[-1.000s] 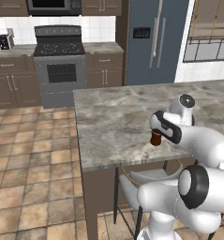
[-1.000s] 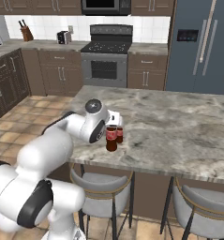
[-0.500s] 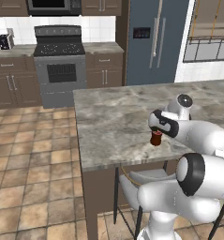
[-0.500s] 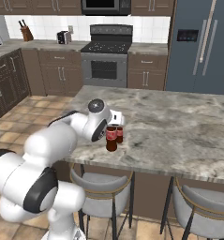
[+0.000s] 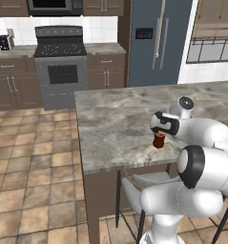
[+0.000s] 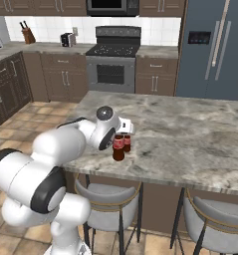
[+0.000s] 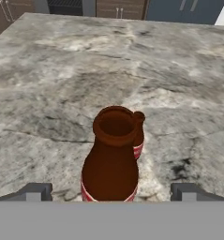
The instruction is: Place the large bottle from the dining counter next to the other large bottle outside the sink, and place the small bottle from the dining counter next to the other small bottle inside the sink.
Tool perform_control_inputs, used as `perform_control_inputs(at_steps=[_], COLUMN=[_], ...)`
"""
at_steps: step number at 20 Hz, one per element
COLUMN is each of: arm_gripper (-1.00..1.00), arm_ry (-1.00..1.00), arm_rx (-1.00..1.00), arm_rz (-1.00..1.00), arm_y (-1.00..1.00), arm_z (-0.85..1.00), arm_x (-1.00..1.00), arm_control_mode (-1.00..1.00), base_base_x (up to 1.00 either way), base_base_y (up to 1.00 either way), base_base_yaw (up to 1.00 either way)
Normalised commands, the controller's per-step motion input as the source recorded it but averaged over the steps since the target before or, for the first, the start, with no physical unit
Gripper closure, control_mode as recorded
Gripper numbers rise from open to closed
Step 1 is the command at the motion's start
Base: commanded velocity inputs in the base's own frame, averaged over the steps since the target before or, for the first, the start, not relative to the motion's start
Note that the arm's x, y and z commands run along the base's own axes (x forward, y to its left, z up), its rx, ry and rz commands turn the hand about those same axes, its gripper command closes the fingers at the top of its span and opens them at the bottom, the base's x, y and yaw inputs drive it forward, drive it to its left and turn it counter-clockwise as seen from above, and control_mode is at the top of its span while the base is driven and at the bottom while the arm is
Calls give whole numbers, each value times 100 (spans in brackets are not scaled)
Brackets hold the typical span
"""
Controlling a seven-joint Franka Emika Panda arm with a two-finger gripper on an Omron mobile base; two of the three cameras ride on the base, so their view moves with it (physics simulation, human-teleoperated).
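Note:
On the dining counter, near its front edge, two dark brown bottles stand side by side. The large bottle has a red label band. The small bottle is right behind it and may be touching it. In the hand view the large bottle fills the near middle and the small bottle peeks out behind its right shoulder. My gripper is open just above the large bottle, with one fingertip to each side and nothing held. The gripper also hangs over the bottles in the left base view.
Two grey stools are tucked under the counter's front edge. The marbled top stretches bare behind and beside the bottles. A stove and a tall fridge stand along the far wall.
The hand has edged slightly toward the bottles and the arm's elbow has risen. Both bottles stand where they were, and the jaws stay open.

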Motion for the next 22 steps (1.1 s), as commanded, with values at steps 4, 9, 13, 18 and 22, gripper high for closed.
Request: perform_control_inputs(at_steps=[4,9,13,18,22], arm_gripper=[-100,-100,-100,-100,-100], arm_ry=[0,0,0,0,0], arm_rx=[0,0,0,0,0], arm_rz=[0,0,0,-1,0], arm_y=[-2,-1,-3,-3,-3], arm_z=[-9,-8,-6,-7,-6], arm_x=[14,12,9,8,10], arm_control_mode=[-100,-100,-100,-100,-100], base_base_x=[0,0,0,0,0], base_base_y=[0,0,0,0,0], base_base_yaw=[0,0,0,0,0])
